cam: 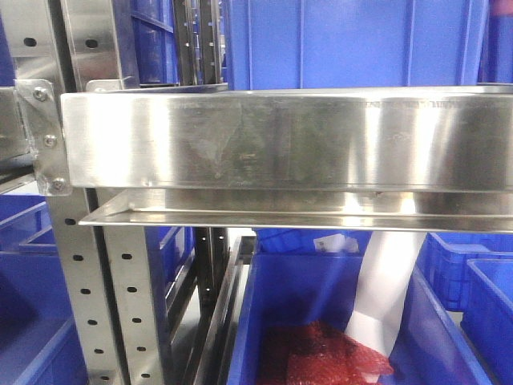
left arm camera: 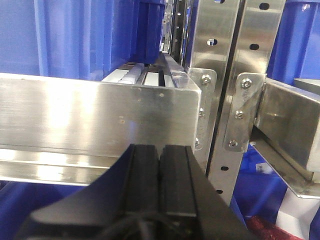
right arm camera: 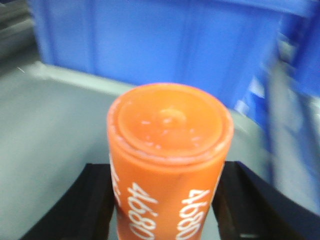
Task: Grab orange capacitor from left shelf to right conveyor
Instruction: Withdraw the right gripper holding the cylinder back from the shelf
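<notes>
Right wrist-mounted view puts the black fingers [right arm camera: 85,205] of my right gripper [right arm camera: 167,200] against both flanks of the small orange capacitor [right arm camera: 170,150], a flat-topped cylinder with white "4680" printed down its side. It stands upright between them, so I read it as clamped. Under and around it is a flat grey metal floor [right arm camera: 45,120], which I take to be the deck of the brushed stainless-steel left shelf [cam: 280,144]; whether the base has lifted off it I cannot tell. My black left gripper [left arm camera: 160,165] has its fingers pressed together on nothing and sits just in front of the shelf's tall front lip, near the perforated steel uprights [left arm camera: 220,100]. I judge the step in hand to be the carry. The next move calls for setting the capacitor down on the right conveyor, which no camera shows. Just behind the capacitor stands a tall blue plastic bin [right arm camera: 165,40], its contents hidden from me. More blue plastic bins [cam: 353,40] sit on top of the shelf, also unreadable. Below the shelf, an open blue plastic tub [cam: 264,321] holds a crumpled red mesh wad [cam: 329,357] and a white sheet [cam: 393,281] leaning against its side.
</notes>
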Robot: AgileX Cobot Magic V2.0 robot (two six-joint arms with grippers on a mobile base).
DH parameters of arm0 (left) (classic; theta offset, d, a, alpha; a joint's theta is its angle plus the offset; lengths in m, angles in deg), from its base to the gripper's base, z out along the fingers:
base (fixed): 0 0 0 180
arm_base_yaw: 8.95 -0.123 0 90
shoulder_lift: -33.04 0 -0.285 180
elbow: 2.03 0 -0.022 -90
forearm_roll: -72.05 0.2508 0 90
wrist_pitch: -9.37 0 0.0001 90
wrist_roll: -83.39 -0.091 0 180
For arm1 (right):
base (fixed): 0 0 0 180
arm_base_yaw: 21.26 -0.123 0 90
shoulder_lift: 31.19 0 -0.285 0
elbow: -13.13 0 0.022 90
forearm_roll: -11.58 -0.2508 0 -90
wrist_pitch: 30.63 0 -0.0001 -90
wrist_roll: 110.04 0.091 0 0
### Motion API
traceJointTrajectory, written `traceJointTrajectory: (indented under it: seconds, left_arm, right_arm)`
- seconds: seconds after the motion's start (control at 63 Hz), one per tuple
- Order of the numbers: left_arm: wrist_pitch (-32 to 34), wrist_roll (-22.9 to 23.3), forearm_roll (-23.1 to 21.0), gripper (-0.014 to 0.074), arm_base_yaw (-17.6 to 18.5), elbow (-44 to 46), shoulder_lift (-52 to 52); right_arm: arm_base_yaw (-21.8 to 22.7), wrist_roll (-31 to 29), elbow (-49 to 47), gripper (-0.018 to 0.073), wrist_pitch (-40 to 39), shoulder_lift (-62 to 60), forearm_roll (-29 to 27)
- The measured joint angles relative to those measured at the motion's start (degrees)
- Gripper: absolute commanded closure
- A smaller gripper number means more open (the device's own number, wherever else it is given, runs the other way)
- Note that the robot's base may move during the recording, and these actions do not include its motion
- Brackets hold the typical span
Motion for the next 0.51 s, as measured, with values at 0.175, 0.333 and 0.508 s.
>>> traceJointTrajectory:
  seconds: [0.175, 0.333, 0.508]
  left_arm:
    - [0.0, 0.0, 0.0, 0.0701, 0.0, 0.0, 0.0]
    - [0.0, 0.0, 0.0, 0.0701, 0.0, 0.0, 0.0]
    - [0.0, 0.0, 0.0, 0.0701, 0.0, 0.0, 0.0]
  right_arm:
    - [2.55, 0.0, 4.57, 0.0501, 6.29, -11.61, 0.2]
    - [2.69, 0.0, 8.82, 0.0501, 10.48, -22.18, 0.2]
    - [2.82, 0.0, 12.08, 0.0501, 14.78, -32.25, 0.2]
